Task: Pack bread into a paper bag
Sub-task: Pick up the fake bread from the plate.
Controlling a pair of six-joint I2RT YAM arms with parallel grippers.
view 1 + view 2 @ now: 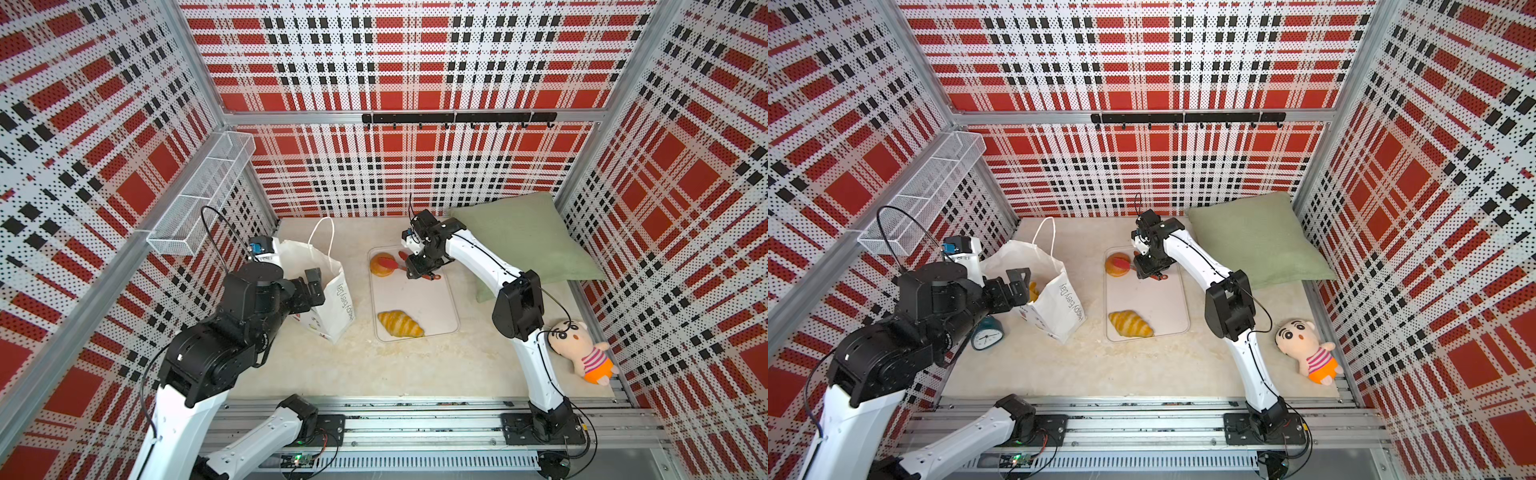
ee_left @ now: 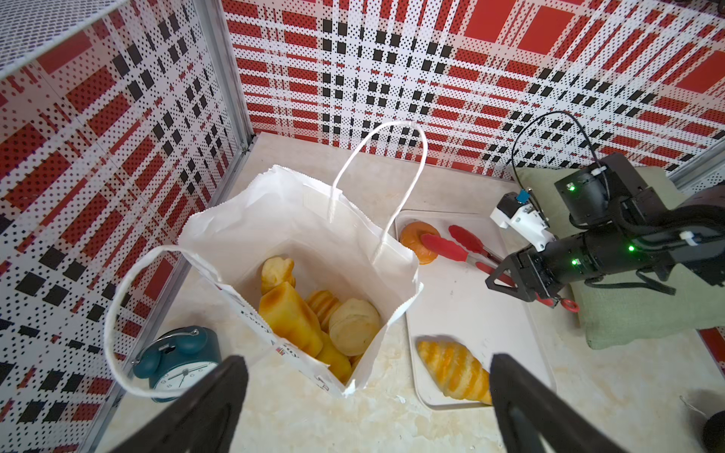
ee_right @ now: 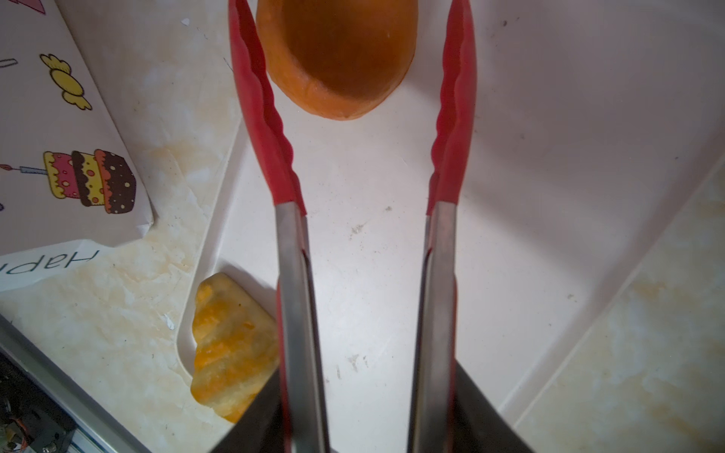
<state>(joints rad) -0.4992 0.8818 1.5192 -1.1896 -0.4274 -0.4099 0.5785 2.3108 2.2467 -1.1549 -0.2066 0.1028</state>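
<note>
Right gripper is clamped on the handles of the tongs, low over the far end of the tray. The red tips stand spread either side of the round bun (one tip right by it, the other clear). The croissant lies alone at the tray's near end. Across the table, the left gripper hangs by the paper bag, jaws wide apart, nothing in them. The bag stands upright beside the tray, mouth open, with several pieces of bread piled inside
</note>
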